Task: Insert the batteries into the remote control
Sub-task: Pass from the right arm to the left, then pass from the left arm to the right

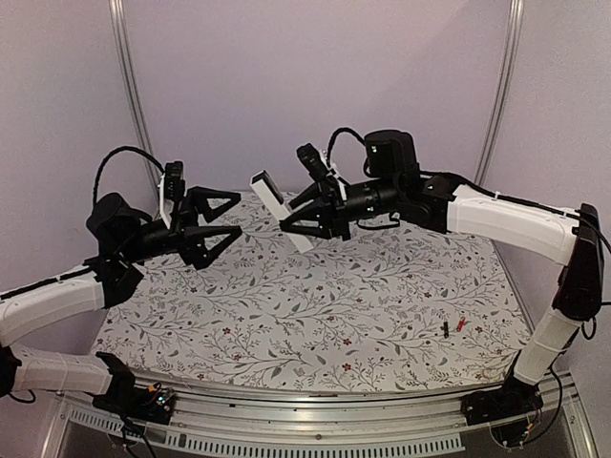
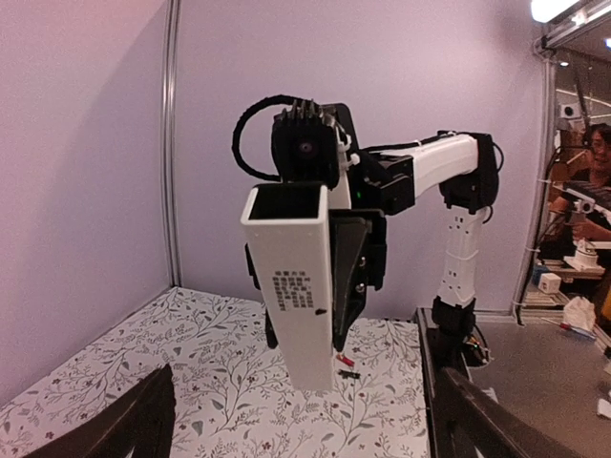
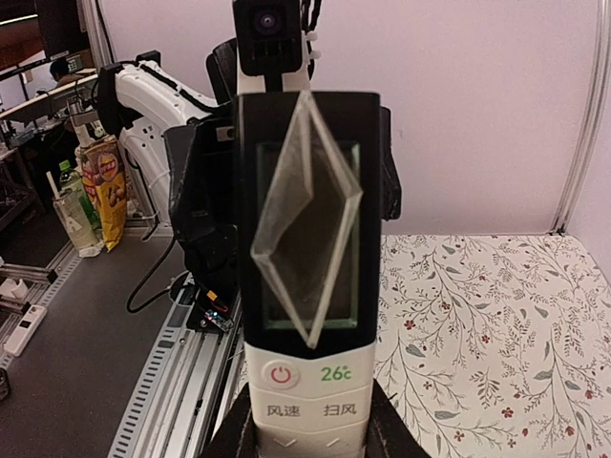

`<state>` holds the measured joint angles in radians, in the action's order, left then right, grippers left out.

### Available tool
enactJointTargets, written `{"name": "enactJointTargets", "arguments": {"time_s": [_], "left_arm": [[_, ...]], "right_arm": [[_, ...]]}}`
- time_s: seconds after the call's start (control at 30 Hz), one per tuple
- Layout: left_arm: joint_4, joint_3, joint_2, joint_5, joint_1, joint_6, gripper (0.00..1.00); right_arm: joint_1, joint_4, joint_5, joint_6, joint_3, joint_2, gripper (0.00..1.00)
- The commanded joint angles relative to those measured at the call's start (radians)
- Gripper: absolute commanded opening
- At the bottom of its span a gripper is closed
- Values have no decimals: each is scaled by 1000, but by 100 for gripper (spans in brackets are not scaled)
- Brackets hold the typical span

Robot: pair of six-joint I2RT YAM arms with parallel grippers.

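1. Near right of the table (image 1: pixel 315 315): the black battery (image 1: pixel 445 329) and the red battery (image 1: pixel 460 324) lie on the flower-patterned surface. They are just beside each other, the red one on the right. Whether they touch cannot be told at this size. Both are well apart from either arm's fingers.

2. Left, mid-depth: the left gripper (image 1: pixel 239 214) is raised above the table and points right, toward the other arm. Its jaws stand wide and hold nothing. In its own wrist view the two dark fingertips sit at the lower corners with open space between them.

3. Centre, further back: the right gripper (image 1: pixel 291 218) reaches in from the right and is closed on the remote control (image 1: pixel 269 189). The remote is held in the air, clear of the table. From above it appears tilted, its upper end leaning left and far.
   - The right wrist view shows the front face: a display (image 3: pixel 305 239), a red power button (image 3: pixel 280 374) below it, and the fingers clamping the sides at the button end.
   - The left wrist view shows the back face turned toward the left arm. There is a dotted dark patch on the white body and an open hollow at the top end.

4. The two grippers face each other, near but not touching.
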<state>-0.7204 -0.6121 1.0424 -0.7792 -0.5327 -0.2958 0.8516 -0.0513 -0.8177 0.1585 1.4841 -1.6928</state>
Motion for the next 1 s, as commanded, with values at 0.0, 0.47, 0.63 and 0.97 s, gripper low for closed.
{"name": "enactJointTargets", "arguments": {"time_s": [0.0, 0.47, 0.63, 0.97], "left_arm": [[-3, -14, 2, 59, -62, 10, 89], [9, -66, 86, 69, -102, -56, 37], [-23, -58, 84, 96, -105, -115, 0], [132, -70, -14, 732, -242, -310, 0]], "right_arm": [[38, -17, -20, 17, 43, -44, 0], [80, -117, 5, 87, 122, -105, 0], [80, -125, 41, 92, 122, -98, 9], [189, 176, 675, 110, -132, 65, 72]]}}
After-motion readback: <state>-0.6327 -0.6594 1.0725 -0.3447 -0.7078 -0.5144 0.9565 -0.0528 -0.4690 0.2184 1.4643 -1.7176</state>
